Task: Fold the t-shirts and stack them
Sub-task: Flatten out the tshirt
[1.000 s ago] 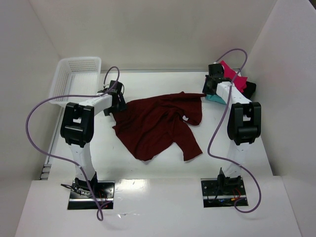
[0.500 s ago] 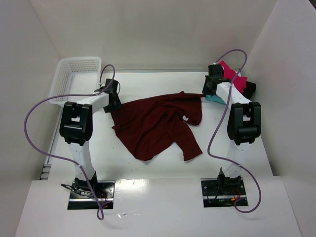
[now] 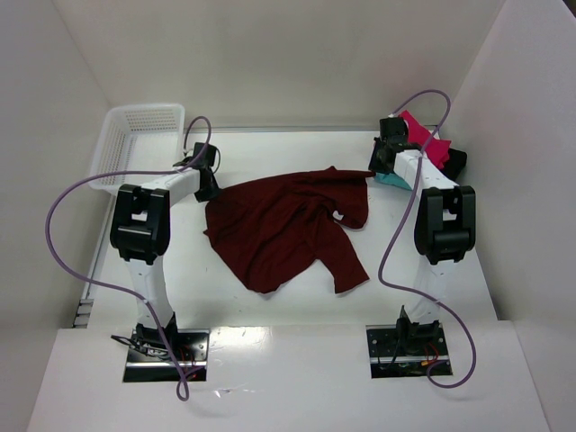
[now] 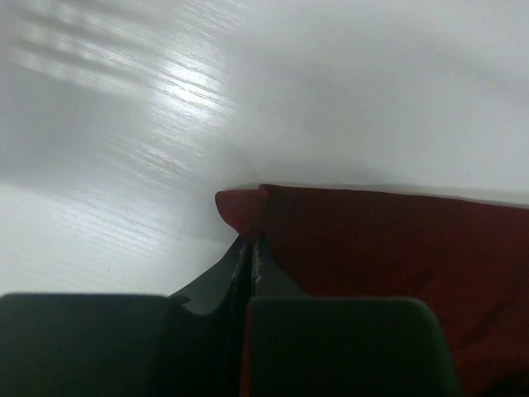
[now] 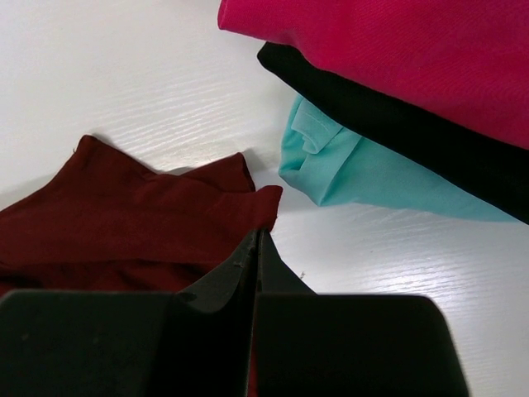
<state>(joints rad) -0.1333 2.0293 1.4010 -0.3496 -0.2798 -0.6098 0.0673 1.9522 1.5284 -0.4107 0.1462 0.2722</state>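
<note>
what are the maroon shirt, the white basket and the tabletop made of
Maroon t-shirt: soft matte knit cloth, probably cotton jersey; it lies in loose folds and creases.
White basket: looks like moulded plastic, given its regular open lattice walls and smooth rim.
Tabletop: white with a faint wood-like grain and a soft sheen, so likely painted wood or laminate; which of the two cannot be told.

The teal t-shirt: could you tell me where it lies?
Top view, far right: the teal t-shirt sits under the black t-shirt and pink-red t-shirt, beside the right tool.
</note>
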